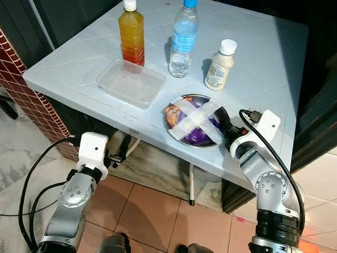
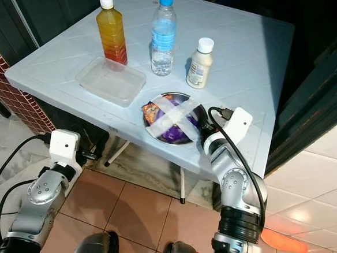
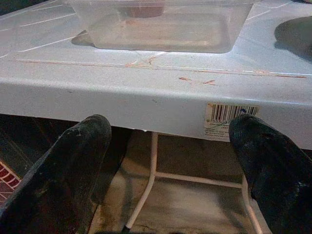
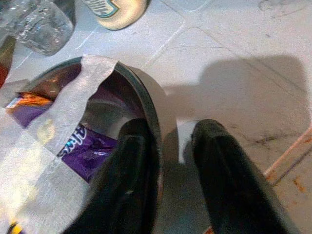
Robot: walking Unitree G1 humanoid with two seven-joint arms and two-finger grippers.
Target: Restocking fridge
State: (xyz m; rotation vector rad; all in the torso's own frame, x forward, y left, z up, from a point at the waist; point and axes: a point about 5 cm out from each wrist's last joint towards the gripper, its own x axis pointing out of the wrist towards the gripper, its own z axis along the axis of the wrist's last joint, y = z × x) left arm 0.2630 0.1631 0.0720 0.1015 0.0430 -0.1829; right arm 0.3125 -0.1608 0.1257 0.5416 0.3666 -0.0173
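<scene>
Right now a pale blue table [image 1: 259, 69] holds 5 things. Along its far side stand 3 upright bottles: an amber-filled bottle [image 1: 132, 34] with a white cap on the left, a clear water bottle [image 1: 184, 38] with a blue cap in the middle, and a squat cream-coloured bottle [image 1: 220, 65] with a white cap on the right. Just in front of the amber bottle lies an empty clear plastic container [image 1: 131, 83], close to the near edge. To its right, also near the edge, sits a round metal bowl [image 4: 146, 105] crossed by 2 strips of white tape [image 1: 195, 117], with purple and orange snack packets [image 4: 90, 151] showing under the tape.

The right gripper [image 4: 168, 151] is at the bowl's right rim. In the right wrist view its 2 black fingers straddle that rim, 1 finger [image 4: 129, 165] inside the bowl over the purple packet and the other outside on the tabletop, with a narrow gap between them; whether they press on the rim I cannot tell.

The left gripper [image 3: 168, 161] is to the left, in front of the table's near edge. Its fingers [image 3: 68, 165] are spread wide apart with nothing between them, and past them the left wrist view shows the table edge, a barcode sticker [image 3: 230, 116] on it, and the clear container above.

Below the table are reddish floor tiles [image 1: 151, 212] and a red brick wall [image 1: 11, 63] at the left.
</scene>
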